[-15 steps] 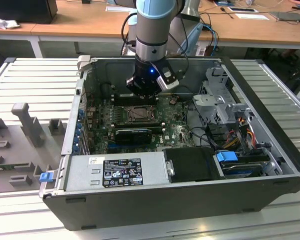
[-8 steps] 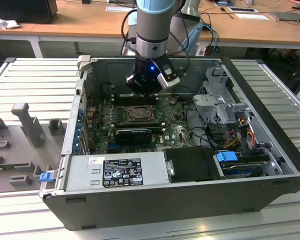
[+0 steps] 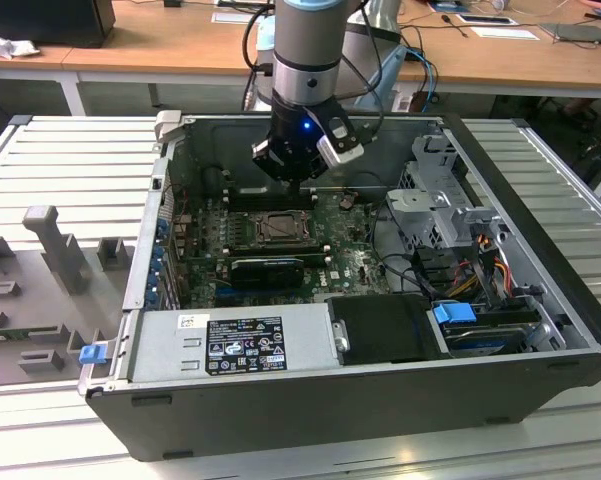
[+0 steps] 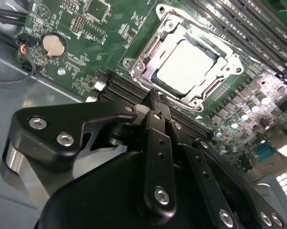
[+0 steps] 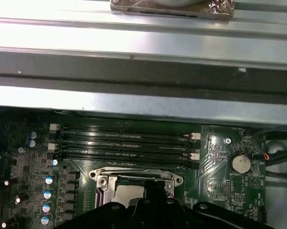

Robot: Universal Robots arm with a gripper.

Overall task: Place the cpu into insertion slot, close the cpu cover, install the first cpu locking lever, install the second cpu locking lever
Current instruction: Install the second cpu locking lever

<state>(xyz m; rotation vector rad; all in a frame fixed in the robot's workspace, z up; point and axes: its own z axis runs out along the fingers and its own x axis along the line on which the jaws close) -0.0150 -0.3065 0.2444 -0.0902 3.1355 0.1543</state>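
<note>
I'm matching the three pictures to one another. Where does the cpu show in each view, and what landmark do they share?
Exterior view: the cpu lies mid-board in the open case, just below the gripper.
Second wrist view: the cpu is the pale square framed by the cpu cover, beyond the gripper.
First wrist view: the cpu lies beside the dark gripper.
Shared landmark: the long memory slots beside the socket.

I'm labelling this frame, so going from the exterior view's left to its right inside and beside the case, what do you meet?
Grey plastic fixture on the bench → blue latch at the case corner → insertion slot under the tool → silver drive cage → blue clip.
</note>
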